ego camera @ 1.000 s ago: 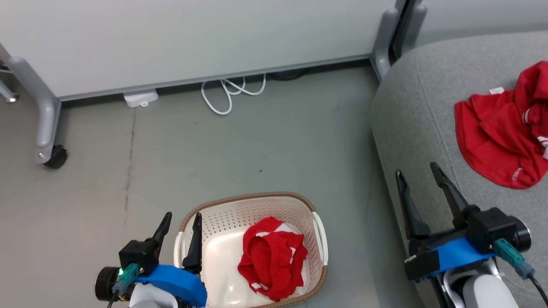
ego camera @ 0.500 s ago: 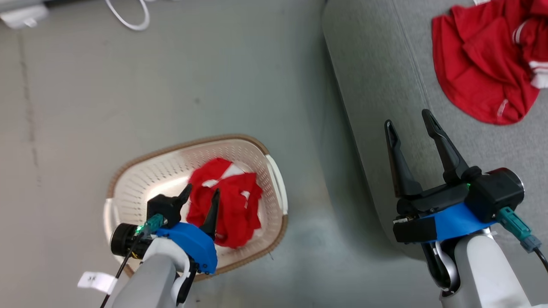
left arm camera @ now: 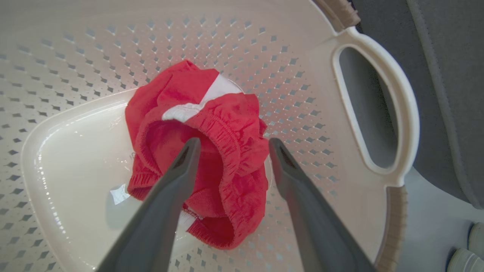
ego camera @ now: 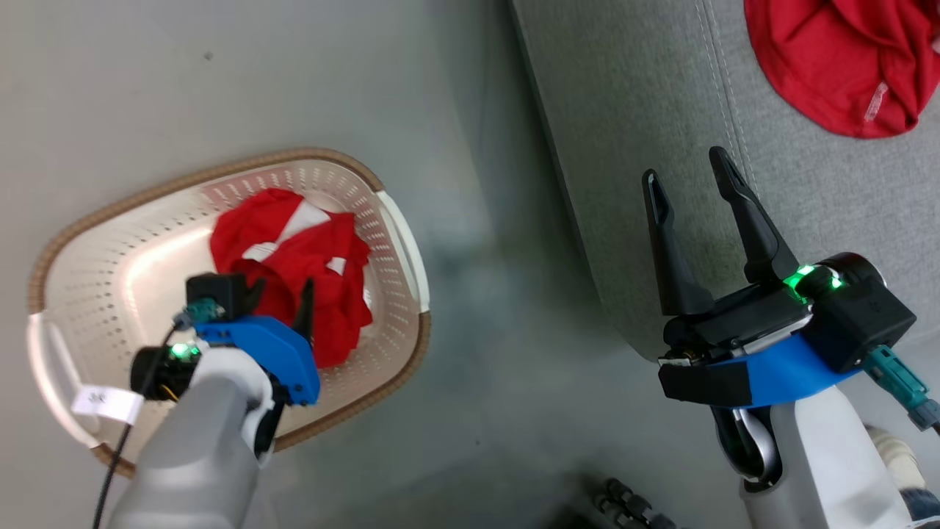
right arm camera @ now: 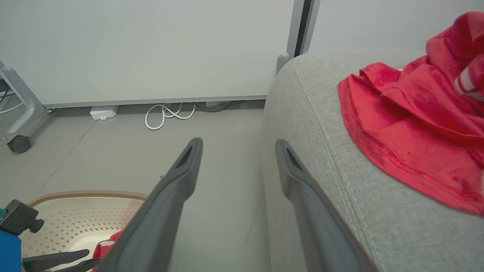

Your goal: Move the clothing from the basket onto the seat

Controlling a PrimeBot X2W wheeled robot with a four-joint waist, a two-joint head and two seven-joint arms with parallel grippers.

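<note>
A crumpled red garment with white trim (ego camera: 294, 257) lies in the cream basket (ego camera: 220, 170) on the floor. My left gripper (ego camera: 283, 294) is inside the basket, open. In the left wrist view its fingers straddle the garment (left arm camera: 223, 158) from just above, and whether they touch it I cannot tell; the basket's handle (left arm camera: 404, 113) is to the right. My right gripper (ego camera: 684, 169) is open with nothing between its fingers, held by the front edge of the grey seat (ego camera: 631, 110). A second red garment (ego camera: 837, 66) lies on the seat and appears in the right wrist view (right arm camera: 408, 124).
The basket stands on grey floor left of the seat (right arm camera: 302, 113). A white cable (right arm camera: 166, 113), a white adaptor (right arm camera: 103, 112) and a wheeled frame leg (right arm camera: 19, 143) sit along the far panel. Dark parts (ego camera: 624, 503) show at the lower edge.
The head camera has tilted down, shifting the whole picture. My left gripper has gone from the basket's left rim down into it, over the red garment. The right gripper stays open.
</note>
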